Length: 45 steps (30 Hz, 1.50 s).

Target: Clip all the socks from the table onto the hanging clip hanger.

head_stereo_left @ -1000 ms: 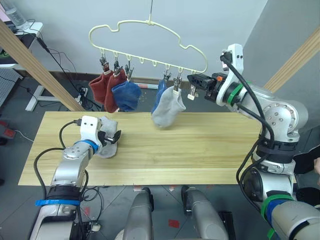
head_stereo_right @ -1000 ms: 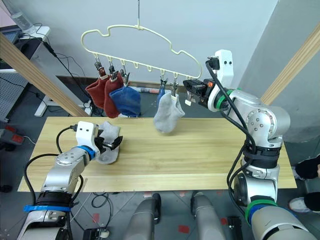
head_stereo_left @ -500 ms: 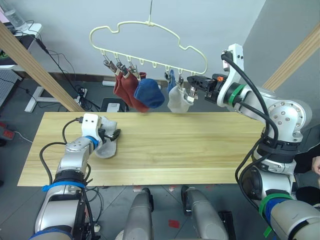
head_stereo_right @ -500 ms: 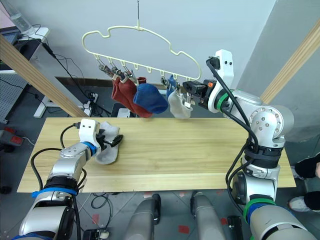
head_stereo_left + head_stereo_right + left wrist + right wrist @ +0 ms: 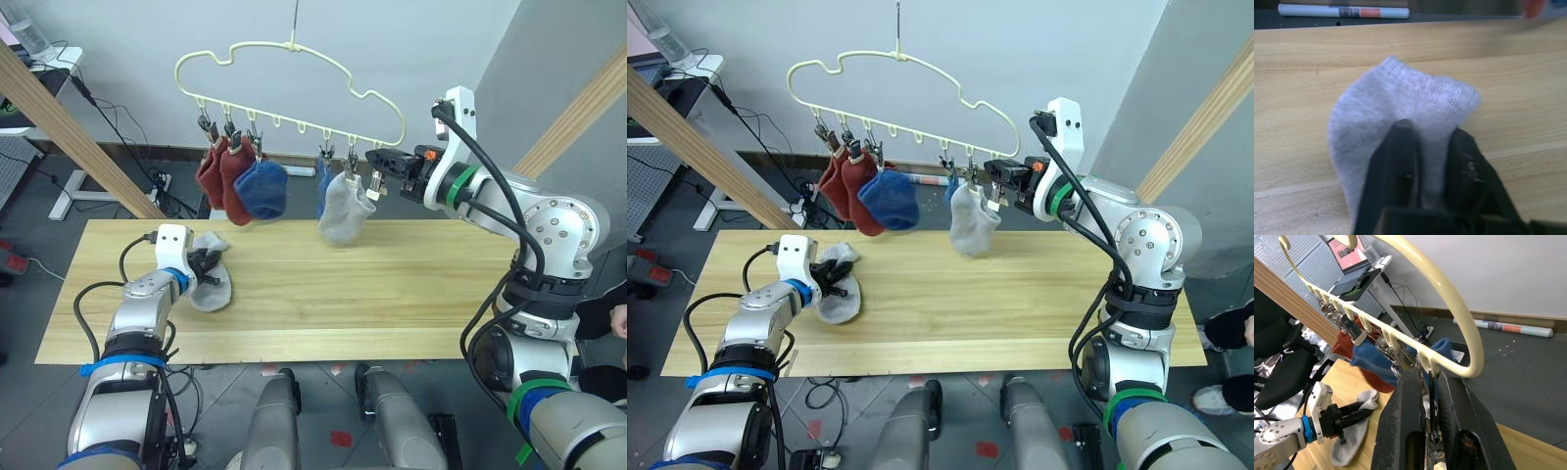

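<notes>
A grey sock point(image 5: 212, 284) lies flat at the left of the table point(image 5: 392, 294), pinched between the near-closed fingers of the left gripper point(image 5: 1427, 161). Above the far edge hangs the hanger point(image 5: 294, 83) with five socks clipped on — two red socks point(image 5: 220, 176), a blue sock point(image 5: 261, 189), a second blue one point(image 5: 322, 185) and a second grey one point(image 5: 343, 210). At the hanger's right end, the right gripper point(image 5: 1425, 396) has closed on the last clip point(image 5: 373, 183).
</notes>
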Motion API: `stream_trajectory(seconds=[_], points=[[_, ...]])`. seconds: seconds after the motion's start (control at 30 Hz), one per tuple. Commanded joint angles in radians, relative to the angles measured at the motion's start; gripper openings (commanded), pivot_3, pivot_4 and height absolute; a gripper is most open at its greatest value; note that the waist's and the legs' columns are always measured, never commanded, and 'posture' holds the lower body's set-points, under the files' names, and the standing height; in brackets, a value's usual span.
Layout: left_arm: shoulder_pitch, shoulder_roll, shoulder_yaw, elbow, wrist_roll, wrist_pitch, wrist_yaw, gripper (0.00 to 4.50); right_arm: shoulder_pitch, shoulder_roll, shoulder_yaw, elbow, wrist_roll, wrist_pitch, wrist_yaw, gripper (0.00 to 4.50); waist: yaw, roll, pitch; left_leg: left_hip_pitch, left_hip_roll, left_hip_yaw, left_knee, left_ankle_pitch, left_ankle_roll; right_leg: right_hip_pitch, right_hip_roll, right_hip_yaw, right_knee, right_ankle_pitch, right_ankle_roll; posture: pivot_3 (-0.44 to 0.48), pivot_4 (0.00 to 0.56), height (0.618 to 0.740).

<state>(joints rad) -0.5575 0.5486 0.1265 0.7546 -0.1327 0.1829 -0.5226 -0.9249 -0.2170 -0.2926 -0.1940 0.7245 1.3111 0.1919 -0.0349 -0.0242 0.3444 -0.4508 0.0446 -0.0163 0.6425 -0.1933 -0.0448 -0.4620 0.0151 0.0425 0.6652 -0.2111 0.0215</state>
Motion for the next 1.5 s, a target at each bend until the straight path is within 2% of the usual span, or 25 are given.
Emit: stream_trajectory(seconds=[0.03, 0.17, 0.33, 0.43, 0.5, 0.6, 0.7, 0.8, 1.17, 1.5], points=[[0.035, -0.001, -0.005, -0.038, -0.001, 0.031, -0.029, 0.01, -0.024, 0.000, -0.004, -0.029, 0.021, -0.020, 0.001, 0.34, 0.000, 0.000, 0.000, 0.000, 0.000, 0.000, 0.000, 0.000, 0.000, 0.000, 0.000, 0.000, 0.000, 0.000, 0.000, -0.034, 0.348, 0.740], [0.085, -0.031, -0.016, -0.200, -0.033, 0.084, -0.064, 0.01, -0.017, 0.010, 0.000, -0.016, 0.012, -0.042, -0.005, 0.34, 0.000, 0.000, 0.000, 0.000, 0.000, 0.000, 0.000, 0.000, 0.000, 0.000, 0.000, 0.000, 0.000, 0.000, 0.000, -0.027, 0.350, 0.740], [0.183, -0.057, -0.025, -0.506, -0.114, 0.201, -0.125, 0.01, -0.020, 0.022, -0.021, -0.004, 0.026, -0.028, -0.023, 0.34, 0.000, 0.000, 0.000, -0.001, 0.001, 0.000, -0.001, 0.000, 0.000, -0.001, 0.000, 0.000, -0.001, 0.000, 0.000, -0.024, 0.353, 0.740], [0.283, -0.029, -0.099, -0.810, -0.158, 0.199, -0.235, 0.01, -0.062, 0.048, -0.132, 0.072, 0.083, 0.077, -0.066, 0.34, 0.000, 0.000, 0.000, -0.001, 0.002, -0.001, -0.001, 0.000, 0.000, -0.001, 0.000, 0.000, -0.001, 0.000, 0.000, -0.027, 0.358, 0.740], [0.311, -0.014, -0.129, -0.937, -0.175, 0.164, -0.285, 0.01, -0.094, 0.069, -0.210, 0.120, 0.108, 0.141, -0.102, 0.34, 0.001, 0.000, 0.000, -0.001, 0.002, 0.000, -0.001, 0.000, 0.000, -0.001, -0.001, 0.001, -0.001, 0.000, 0.000, -0.025, 0.357, 0.740], [0.316, -0.024, -0.146, -1.041, -0.202, 0.061, -0.347, 0.01, -0.141, 0.114, -0.324, 0.176, 0.113, 0.230, -0.171, 0.34, 0.002, 0.000, 0.000, -0.001, 0.001, 0.000, -0.001, 0.000, 0.000, 0.000, -0.001, 0.000, -0.001, 0.000, 0.000, -0.024, 0.356, 0.740], [0.302, -0.041, -0.173, -1.036, -0.157, -0.079, -0.367, 0.01, -0.179, 0.178, -0.428, 0.192, 0.098, 0.295, -0.239, 0.34, 0.002, 0.000, 0.000, -0.001, 0.000, 0.000, -0.001, 0.000, 0.000, 0.000, 0.000, 0.000, -0.002, 0.000, 0.000, -0.025, 0.356, 0.740], [0.268, -0.074, -0.207, -1.002, -0.115, -0.154, -0.349, 0.01, -0.189, 0.207, -0.463, 0.190, 0.114, 0.303, -0.289, 0.34, 0.003, 0.000, 0.000, -0.001, 0.000, 0.000, -0.002, 0.000, 0.000, 0.000, 0.001, 0.000, -0.002, 0.000, 0.000, -0.030, 0.355, 0.740], [0.158, -0.157, -0.240, -0.818, -0.002, -0.347, -0.265, 0.01, -0.183, 0.243, -0.490, 0.186, 0.252, 0.303, -0.438, 0.34, 0.000, 0.000, 0.000, -0.001, -0.001, 0.000, -0.002, 0.000, 0.001, 0.000, 0.001, 0.000, -0.003, 0.000, 0.000, -0.048, 0.352, 0.740], [0.124, -0.172, -0.247, -0.771, 0.015, -0.412, -0.237, 0.01, -0.192, 0.272, -0.527, 0.197, 0.324, 0.303, -0.542, 0.34, -0.004, 0.000, 0.000, -0.001, -0.001, 0.000, -0.002, 0.000, 0.001, 0.000, 0.001, 0.000, -0.004, 0.000, 0.000, -0.048, 0.348, 0.740]])
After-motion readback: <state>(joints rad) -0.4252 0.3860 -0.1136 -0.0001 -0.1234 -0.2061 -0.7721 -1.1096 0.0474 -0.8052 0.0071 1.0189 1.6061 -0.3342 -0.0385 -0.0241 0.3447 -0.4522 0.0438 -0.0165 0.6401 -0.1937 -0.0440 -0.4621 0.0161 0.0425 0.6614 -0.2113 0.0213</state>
